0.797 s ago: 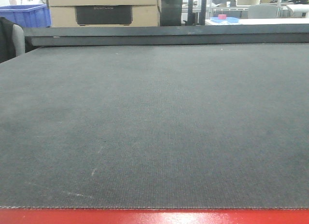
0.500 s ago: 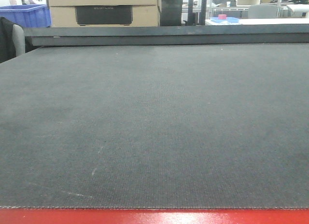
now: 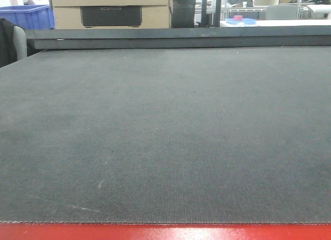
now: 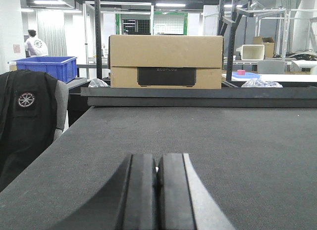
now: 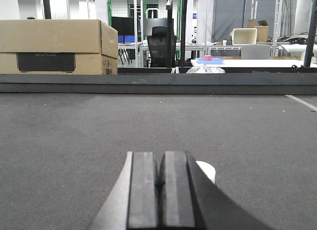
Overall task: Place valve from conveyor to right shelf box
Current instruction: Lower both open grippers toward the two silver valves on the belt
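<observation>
The conveyor is a wide dark grey woven belt with a red edge strip at the front and a dark rail at the back. No valve shows on it in the front view. My left gripper is shut, low over the belt, with nothing held. My right gripper is also shut over the belt. A small white rounded piece peeks out just past its right finger; I cannot tell what it is. The right shelf box is out of view.
Behind the rail stands a large cardboard box. A blue bin and a chair with a black jacket are at the left. A white table with a blue tray is at the back right.
</observation>
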`<action>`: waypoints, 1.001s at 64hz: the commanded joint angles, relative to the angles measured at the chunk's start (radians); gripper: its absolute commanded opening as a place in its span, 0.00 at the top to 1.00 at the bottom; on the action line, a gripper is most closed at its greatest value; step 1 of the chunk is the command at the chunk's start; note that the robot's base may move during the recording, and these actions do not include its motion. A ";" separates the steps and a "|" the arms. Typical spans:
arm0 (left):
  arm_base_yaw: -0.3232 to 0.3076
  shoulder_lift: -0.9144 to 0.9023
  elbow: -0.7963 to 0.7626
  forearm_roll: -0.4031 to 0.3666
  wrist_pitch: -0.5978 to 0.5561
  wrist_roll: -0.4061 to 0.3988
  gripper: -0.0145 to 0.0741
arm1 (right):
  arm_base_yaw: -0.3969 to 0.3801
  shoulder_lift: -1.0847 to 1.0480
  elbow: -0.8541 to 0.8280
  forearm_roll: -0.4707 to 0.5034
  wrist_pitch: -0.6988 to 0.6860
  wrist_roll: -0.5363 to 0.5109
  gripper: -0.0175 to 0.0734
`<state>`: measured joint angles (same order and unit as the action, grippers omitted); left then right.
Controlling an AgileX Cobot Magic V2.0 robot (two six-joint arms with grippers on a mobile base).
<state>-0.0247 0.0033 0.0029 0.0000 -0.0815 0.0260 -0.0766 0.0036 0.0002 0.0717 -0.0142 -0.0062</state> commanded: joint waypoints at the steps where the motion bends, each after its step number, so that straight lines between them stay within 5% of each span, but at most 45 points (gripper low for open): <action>1: 0.003 -0.003 -0.003 0.006 -0.013 -0.008 0.96 | 0.001 -0.004 0.000 -0.006 -0.050 -0.002 0.99; 8: 0.003 -0.003 -0.003 0.000 -0.011 -0.008 0.96 | 0.001 -0.004 0.000 -0.006 -0.151 -0.002 0.99; 13: 0.003 -0.003 -0.047 0.000 0.023 -0.008 0.96 | 0.001 -0.004 -0.042 -0.006 -0.104 -0.002 0.99; 28: 0.003 0.088 -0.371 0.042 0.427 -0.008 0.96 | 0.001 0.040 -0.314 -0.016 0.177 -0.002 0.99; 41: 0.003 0.382 -0.613 0.012 0.562 -0.008 0.96 | 0.001 0.273 -0.520 -0.016 0.353 -0.002 0.99; 64: 0.003 1.015 -1.051 -0.024 0.904 -0.008 0.96 | 0.001 0.824 -0.943 0.027 0.881 -0.002 0.99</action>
<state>-0.0247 0.9072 -0.9718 0.0000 0.7757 0.0242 -0.0766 0.7141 -0.8639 0.1061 0.7420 -0.0062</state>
